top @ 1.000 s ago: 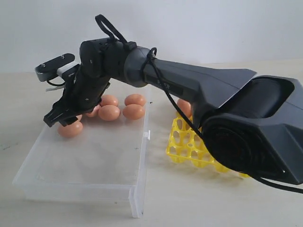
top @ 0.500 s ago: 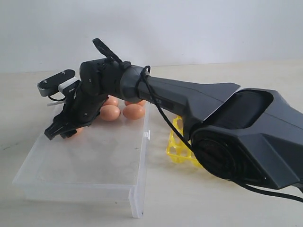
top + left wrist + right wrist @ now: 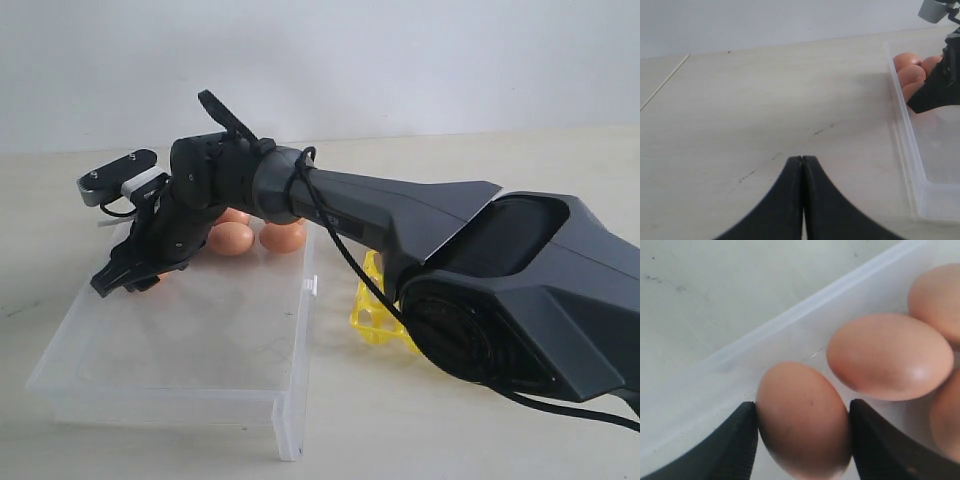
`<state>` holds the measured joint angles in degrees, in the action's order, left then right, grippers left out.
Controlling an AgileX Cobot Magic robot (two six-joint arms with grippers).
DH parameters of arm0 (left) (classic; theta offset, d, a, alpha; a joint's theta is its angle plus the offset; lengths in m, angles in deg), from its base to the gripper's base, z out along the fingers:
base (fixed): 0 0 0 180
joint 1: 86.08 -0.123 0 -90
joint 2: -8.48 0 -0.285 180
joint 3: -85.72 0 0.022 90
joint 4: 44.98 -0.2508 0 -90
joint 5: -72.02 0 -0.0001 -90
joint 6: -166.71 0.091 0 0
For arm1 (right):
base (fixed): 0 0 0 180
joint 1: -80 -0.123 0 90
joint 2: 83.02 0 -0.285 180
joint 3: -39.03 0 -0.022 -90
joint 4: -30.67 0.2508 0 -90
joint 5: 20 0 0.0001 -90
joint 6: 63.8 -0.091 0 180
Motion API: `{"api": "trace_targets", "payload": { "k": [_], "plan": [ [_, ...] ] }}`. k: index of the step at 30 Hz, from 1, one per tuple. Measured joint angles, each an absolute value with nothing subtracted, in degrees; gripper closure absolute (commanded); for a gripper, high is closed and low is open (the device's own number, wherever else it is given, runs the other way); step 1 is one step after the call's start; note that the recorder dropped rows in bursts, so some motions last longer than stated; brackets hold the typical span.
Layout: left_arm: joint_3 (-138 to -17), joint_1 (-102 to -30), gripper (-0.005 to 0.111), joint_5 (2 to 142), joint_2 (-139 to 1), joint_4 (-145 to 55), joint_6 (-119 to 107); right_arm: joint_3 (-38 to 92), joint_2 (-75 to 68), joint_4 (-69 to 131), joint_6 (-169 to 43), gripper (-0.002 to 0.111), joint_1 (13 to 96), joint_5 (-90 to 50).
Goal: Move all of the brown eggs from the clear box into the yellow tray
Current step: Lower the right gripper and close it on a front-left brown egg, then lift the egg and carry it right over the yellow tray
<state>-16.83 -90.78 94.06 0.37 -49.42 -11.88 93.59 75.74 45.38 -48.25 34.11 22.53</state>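
reaching across with the right gripper [image 3: 122, 280] into the far left part of the clear box [image 3: 150, 405]. closed, as far as can be judged from the wrist view, on a brown egg [image 3: 802, 415], with a dark finger [image 3: 735, 440] against each side and the egg low beside the box wall. more brown eggs [image 3: 231, 238] bunched just beside it along the far wall. mostly hidden behind the arm [image 3: 400, 210], right of the box: the yellow tray [image 3: 375, 320]. pinched together with nothing between, over bare table [image 3: 765, 100]: the left gripper [image 3: 802, 167].
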Motion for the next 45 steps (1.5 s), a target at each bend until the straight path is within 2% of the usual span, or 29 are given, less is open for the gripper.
{"api": "trace_targets", "payload": {
  "k": [25,35,45],
  "plan": [
    [-16.8,-90.8,0.107,94.1,0.4,-49.4,-11.9,93.6,70.8,52.3,-43.9,0.108,34.1,31.2],
    [-16.8,-90.8,0.107,94.1,0.4,-49.4,-11.9,93.6,68.0,61.7,-36.9,0.108,34.1,22.6],
    [-16.8,-90.8,0.107,94.1,0.4,-49.4,-11.9,93.6,64.5,60.4,-33.9,0.108,34.1,16.4]
  ]
}}
